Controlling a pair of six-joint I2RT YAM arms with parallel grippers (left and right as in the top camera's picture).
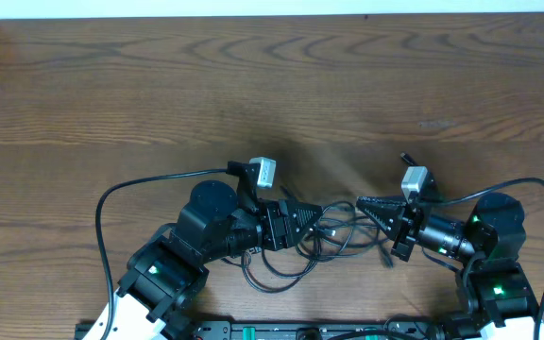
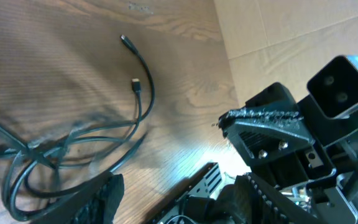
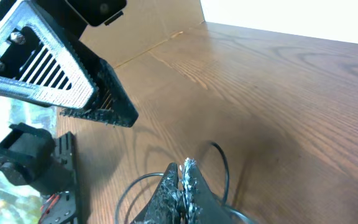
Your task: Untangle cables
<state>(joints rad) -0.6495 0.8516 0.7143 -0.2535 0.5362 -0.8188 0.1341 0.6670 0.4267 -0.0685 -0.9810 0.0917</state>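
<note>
Facing each other high over a wooden table [image 1: 253, 85], two robot arms meet above a tangle of thin black cables [image 1: 333, 229]. The left gripper [image 1: 315, 213] is spread wide and grips nothing; the cable loops lie well below its fingers. The right gripper [image 3: 183, 173] is pressed fully closed. Cords curl below its tip, but whether one is pinched cannot be told.

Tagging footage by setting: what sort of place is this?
Likely a robotics lab bench: a left arm and right arm mounted at a wooden table, a cardboard wall alongside, and tangled thin cables as the work.
</note>
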